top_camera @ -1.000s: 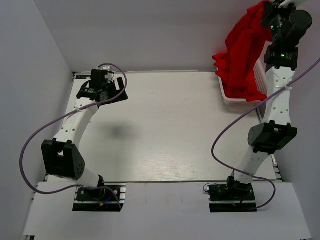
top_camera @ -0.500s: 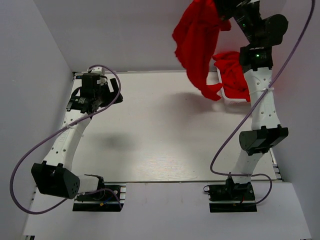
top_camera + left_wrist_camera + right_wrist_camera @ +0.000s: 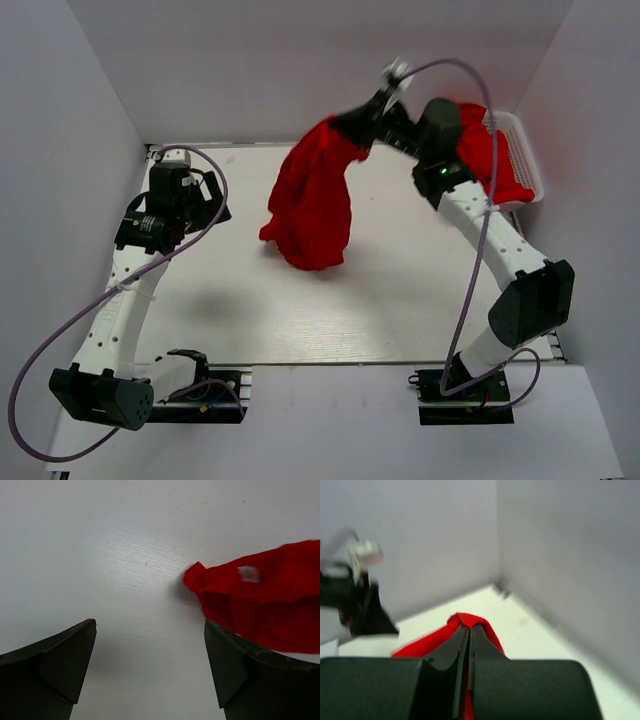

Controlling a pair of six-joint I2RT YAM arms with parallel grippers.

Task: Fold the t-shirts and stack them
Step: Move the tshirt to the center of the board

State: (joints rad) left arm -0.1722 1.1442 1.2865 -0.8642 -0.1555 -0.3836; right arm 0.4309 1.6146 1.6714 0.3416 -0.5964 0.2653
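My right gripper (image 3: 352, 128) is shut on a bright red t-shirt (image 3: 312, 205) and holds it up over the far middle of the table, its lower end bunched on the tabletop. In the right wrist view the red cloth (image 3: 470, 622) is pinched between the closed fingers. More red t-shirts (image 3: 487, 160) lie in the white basket (image 3: 525, 165) at the far right. My left gripper (image 3: 205, 205) is open and empty at the far left, its wrist view showing the shirt's near end (image 3: 260, 600) to its right.
Grey walls close in the table on the left, back and right. The white tabletop (image 3: 400, 300) spreads toward the near edge. Purple cables loop beside both arms.
My right gripper has carried the red t-shirt from above the basket leftward and down to the table's far middle. My left arm has shifted slightly toward the left wall.
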